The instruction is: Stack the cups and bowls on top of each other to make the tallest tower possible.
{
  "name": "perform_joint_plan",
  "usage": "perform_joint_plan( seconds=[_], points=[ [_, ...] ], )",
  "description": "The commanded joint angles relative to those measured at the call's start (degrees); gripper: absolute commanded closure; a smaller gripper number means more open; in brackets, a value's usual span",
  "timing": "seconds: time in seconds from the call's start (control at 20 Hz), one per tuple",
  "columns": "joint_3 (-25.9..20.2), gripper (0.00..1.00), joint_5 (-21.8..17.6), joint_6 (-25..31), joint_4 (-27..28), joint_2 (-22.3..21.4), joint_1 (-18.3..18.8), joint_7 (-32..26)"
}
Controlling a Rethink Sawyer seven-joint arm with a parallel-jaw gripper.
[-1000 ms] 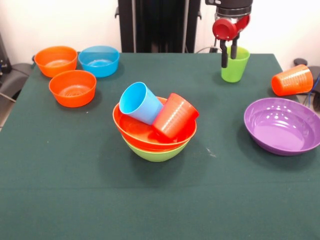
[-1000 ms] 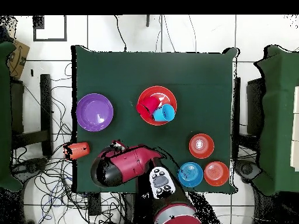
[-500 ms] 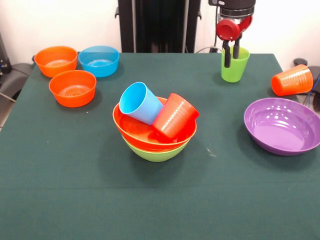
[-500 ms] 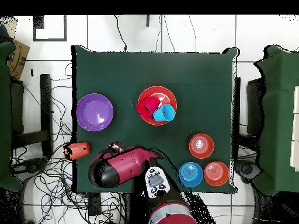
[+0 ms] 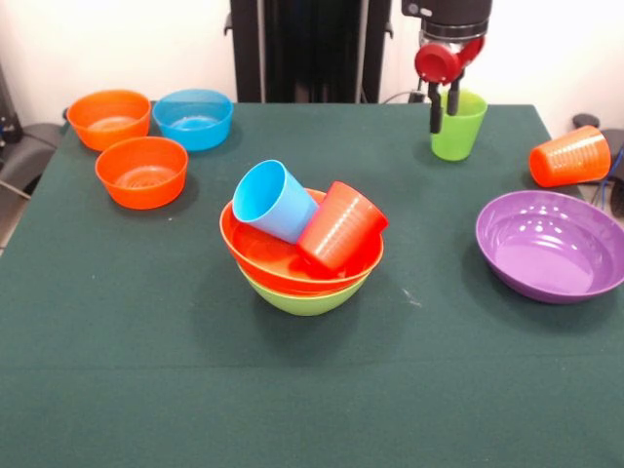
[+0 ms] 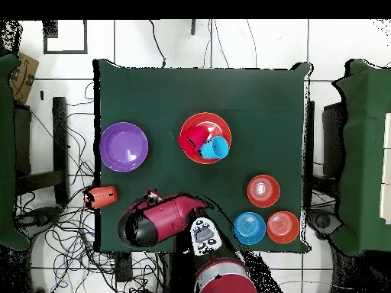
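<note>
Green cup (image 5: 458, 124) upright at my table's back edge, gripper (image 5: 444, 109) spread over its near rim; off-centre closing could tip it off, tower (image 5: 302, 249) mid-table

- We see the tower (image 5: 304, 255) standing mid-table, with a light blue cup (image 5: 272, 201) and a red cup (image 5: 340, 225) leaning in its top bowl and blocking any low pass across the centre.
- The near half of the green table (image 5: 195, 390) lies bare in the front view, giving open passage along that whole edge.
- Three small bowls (image 5: 142, 172) cluster at one far corner, close together, with only narrow gaps between them.
- The purple bowl (image 5: 551, 246) and the tipped orange cup (image 5: 569, 156) crowd the opposite side.
- The gripper (image 5: 443, 112) hangs at the lime green cup (image 5: 458, 125), filling that far corner.
- Between tower and purple bowl we find a clear lane.
</note>
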State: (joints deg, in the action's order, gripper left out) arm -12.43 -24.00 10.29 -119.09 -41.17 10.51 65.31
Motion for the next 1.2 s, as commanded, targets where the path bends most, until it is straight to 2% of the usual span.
perform_joint_plan(
  seconds=[0.05, 0.2, 0.6, 0.7, 0.75, 0.9, 1.05, 1.2],
  points=[
    [2.1, 0.00, -0.7, -2.6, -1.6, 5.9, -0.4, 11.5],
    [2.8, 0.00, -0.9, -2.6, -0.8, 7.7, -0.1, 10.9],
    [4.8, 0.00, -2.2, -6.8, 0.1, 12.2, -0.1, 10.9],
    [5.2, 0.00, -2.2, -7.8, -1.4, 11.0, -0.7, 11.3],
    [4.9, 0.00, -1.4, -7.6, -2.7, 9.0, -1.6, 11.8],
    [5.0, 0.00, -0.3, -7.1, -2.8, 6.5, -2.9, 11.9],
    [5.8, 0.00, 1.2, -5.7, -2.1, 3.4, -5.9, 12.3],
    [6.2, 0.00, 1.7, -5.5, -2.2, 2.6, -6.8, 12.5]
  ],
)
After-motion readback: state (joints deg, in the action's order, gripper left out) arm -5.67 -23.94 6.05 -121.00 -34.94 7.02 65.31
